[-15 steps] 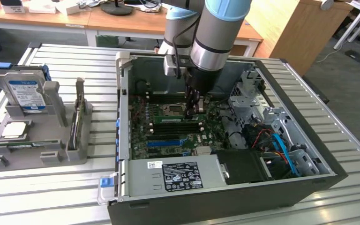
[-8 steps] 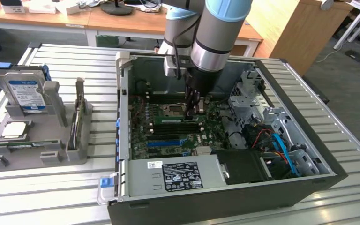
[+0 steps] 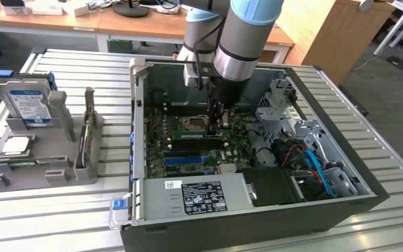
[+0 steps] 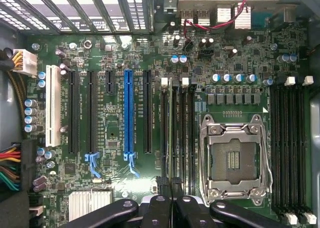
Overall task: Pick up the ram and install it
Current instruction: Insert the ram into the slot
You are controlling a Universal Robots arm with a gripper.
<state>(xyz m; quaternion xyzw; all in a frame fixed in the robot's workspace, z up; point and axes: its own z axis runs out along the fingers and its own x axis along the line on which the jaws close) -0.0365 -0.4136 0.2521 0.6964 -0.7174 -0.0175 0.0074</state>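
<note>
While the slatted table [image 3: 61,220] carries the open computer case [image 3: 257,218] toward its edge on the exterior view's right, the ram [image 3: 195,135] stands on edge at a slot of the motherboard [image 4: 240,62], just beside the CPU socket [image 4: 235,160]. The hand [image 4: 170,200] is clenched on the ram's top edge. Seating it well, I judge, needs straight, even pressure, with both ends square in the slot's latches. Its long axis runs along the slot, contacts facing the board

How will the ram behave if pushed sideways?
The ram is a thin board standing on edge on the motherboard, so it is probably stiff lengthwise but apt to flex or tilt sideways. It is slim, so likely light.
</note>
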